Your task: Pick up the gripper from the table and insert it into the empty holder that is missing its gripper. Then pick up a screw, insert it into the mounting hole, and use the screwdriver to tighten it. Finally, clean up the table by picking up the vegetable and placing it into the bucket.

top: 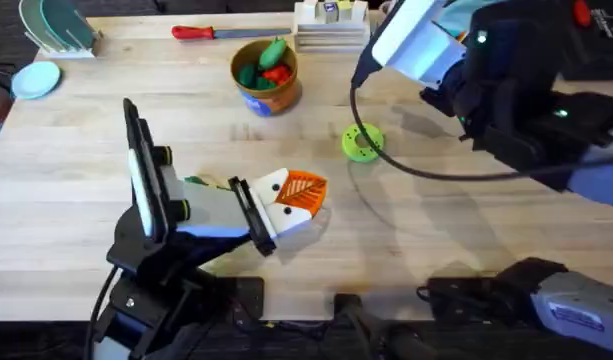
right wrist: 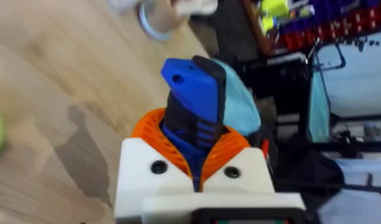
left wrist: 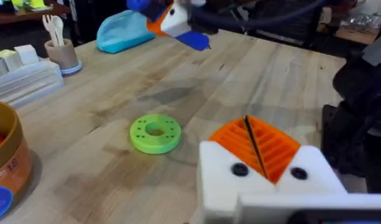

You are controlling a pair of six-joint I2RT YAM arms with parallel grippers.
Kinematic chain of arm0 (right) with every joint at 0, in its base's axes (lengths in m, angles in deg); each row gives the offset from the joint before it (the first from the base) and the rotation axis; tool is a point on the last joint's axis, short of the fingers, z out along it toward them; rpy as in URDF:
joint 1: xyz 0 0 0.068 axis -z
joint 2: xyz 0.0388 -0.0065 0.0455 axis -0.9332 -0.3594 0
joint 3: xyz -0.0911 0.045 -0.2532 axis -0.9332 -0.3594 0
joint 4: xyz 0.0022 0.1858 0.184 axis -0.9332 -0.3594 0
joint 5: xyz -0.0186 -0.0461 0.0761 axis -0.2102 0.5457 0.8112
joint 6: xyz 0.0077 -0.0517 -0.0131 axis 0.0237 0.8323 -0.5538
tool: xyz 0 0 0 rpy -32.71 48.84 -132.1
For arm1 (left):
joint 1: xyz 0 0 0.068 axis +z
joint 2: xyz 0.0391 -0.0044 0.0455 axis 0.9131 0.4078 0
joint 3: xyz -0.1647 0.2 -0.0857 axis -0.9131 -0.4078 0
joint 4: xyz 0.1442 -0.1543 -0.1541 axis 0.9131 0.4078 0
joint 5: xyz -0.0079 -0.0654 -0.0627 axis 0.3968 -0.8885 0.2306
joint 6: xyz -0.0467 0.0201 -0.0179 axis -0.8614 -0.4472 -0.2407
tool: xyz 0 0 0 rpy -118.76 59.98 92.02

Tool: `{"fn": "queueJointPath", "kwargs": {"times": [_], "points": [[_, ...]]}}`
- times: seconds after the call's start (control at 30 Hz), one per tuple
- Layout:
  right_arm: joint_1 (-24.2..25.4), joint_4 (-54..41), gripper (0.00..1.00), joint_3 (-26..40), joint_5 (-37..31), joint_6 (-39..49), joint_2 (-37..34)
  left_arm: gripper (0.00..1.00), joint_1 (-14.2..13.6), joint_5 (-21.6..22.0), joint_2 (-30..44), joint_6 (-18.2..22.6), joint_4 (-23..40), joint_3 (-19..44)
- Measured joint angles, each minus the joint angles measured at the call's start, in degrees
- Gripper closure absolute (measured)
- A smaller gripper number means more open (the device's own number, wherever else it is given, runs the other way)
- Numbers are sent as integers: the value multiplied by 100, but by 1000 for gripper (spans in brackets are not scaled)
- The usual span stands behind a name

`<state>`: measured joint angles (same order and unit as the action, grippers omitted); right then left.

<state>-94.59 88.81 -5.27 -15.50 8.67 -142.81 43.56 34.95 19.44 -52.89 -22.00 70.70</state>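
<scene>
Screwdriver (right wrist: 193, 93), blue and pen-shaped, clamped between the orange ribbed pads of the right claw (right wrist: 195, 163), raised above the far right of the wooden tabletop (top: 436, 230). Same screwdriver seen as a blurred blue shape (left wrist: 193, 38) in the left wrist view, held high beyond the green ring disc (left wrist: 155, 133).

Bucket (top: 267, 75), round, orange-brown with a blue band, standing on the far middle of the tabletop. Inside it: dark-green vegetable (top: 274, 50) leaning at the rim, beside a red toy vegetable (top: 277, 73) and another green piece.

Red-handled file (top: 208, 32) lying just behind the bucket, near the far edge. Green ring disc (top: 362, 142) flat on the tabletop, to the right of the bucket and apart from it.

Left claw (top: 304, 192) low over the near middle of the tabletop, white body with orange pads pressed together, nothing held between them. In the left wrist view, only a thin dark seam between the two orange pads (left wrist: 274, 149).

Clear plastic box (left wrist: 25, 78) and a cup of pale utensils (left wrist: 59, 53) at the far side.
</scene>
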Motion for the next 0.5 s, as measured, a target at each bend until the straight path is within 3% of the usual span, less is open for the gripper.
{"fn": "queueJointPath", "kwargs": {"times": [0.2, 0.5], "points": [[455, 38, 985, 0, -94, 849, -1058, 992, 0, 0, 0, -1, 0, 0], [476, 94, 985, 6, -172, 1305, -2477, 992, 0, 0, 0, 1, 0, 0]]}}
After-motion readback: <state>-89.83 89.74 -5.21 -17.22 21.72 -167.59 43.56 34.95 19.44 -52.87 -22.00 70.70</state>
